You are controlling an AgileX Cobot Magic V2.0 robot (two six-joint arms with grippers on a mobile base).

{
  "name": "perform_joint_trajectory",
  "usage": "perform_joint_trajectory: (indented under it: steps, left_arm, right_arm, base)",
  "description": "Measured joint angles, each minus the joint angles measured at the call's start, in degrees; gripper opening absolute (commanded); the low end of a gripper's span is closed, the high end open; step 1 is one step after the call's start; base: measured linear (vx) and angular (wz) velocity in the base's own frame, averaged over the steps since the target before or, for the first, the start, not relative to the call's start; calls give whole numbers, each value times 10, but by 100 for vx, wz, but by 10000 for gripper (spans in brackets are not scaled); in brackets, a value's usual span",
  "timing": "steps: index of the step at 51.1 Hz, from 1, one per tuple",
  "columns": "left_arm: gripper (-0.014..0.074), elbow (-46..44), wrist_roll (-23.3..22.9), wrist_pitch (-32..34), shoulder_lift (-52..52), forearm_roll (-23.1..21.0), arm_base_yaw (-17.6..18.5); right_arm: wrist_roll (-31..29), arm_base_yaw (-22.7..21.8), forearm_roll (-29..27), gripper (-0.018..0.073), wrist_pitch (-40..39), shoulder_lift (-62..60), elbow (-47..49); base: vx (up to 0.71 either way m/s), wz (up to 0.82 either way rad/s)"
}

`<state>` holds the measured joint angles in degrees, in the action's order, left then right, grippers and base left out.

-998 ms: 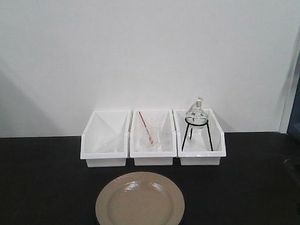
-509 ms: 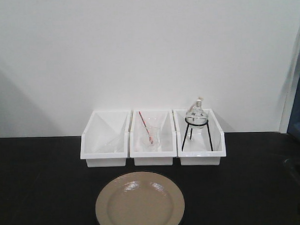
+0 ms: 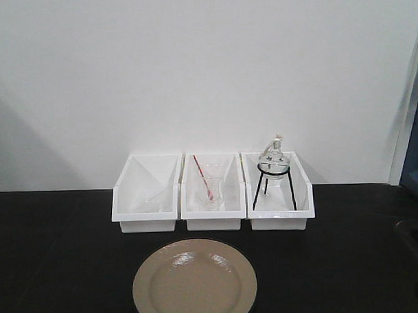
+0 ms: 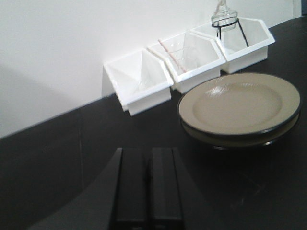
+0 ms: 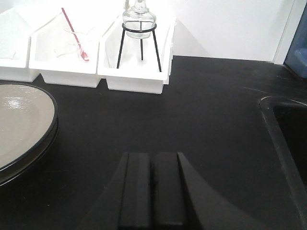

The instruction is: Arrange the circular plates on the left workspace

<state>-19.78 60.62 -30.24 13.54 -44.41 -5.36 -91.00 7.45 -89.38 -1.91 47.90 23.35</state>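
left gripper (image 4: 147, 191): fingers pressed together, holding nothing, low over the countertop (image 4: 57, 158), left of the plates and well apart from them.
right gripper (image 5: 152, 191): same, jaws closed on nothing, over bare counter right of the plates.
circular plates (image 3: 195, 283): stacked, one on the other, near centre of the counter, in front of the middle bin; left wrist view shows the second rim under the top plate (image 4: 238, 103).
change: none. Plates sit where they sat a second ago, only the right gripper's fingertips enter the front view, at its lower right edge.
meaning: my read, the task hasn't started; both plates have yet to go left.
bins (image 3: 211, 192): three white ones at the far wall, glassware inside, not involved.
sink (image 5: 290, 129): far right, clear of the job.
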Motion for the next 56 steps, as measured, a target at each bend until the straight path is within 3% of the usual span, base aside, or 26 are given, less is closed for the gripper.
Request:
perform_joint_trajectory:
  steps: [8,12,21,27,36,56]
  left_arm:
    - [0,48,-208,22,-42,141,24]
    - [0,95,-280,56,-73,189,31]
    - [0,202,-376,161,-137,263,33]
    - [0,214,-435,199,-142,317,33]
    - [0,214,-468,214,-142,367,33]
    - [0,214,-473,213,-142,374,33]
  right_arm:
    - [0,0,0,-4,0,0,0]
    - [0,0,0,-4,0,0,0]
    - [0,0,0,-4,0,0,0]
    - [0,0,0,-4,0,0,-1]
    - [0,0,0,-4,0,0,-1]
    - [0,0,0,-4,0,0,-1]
  base:
    - [0,0]
    - [0,0]
    - [0,0]
    - [0,0]
    - [0,0]
    - [0,0]
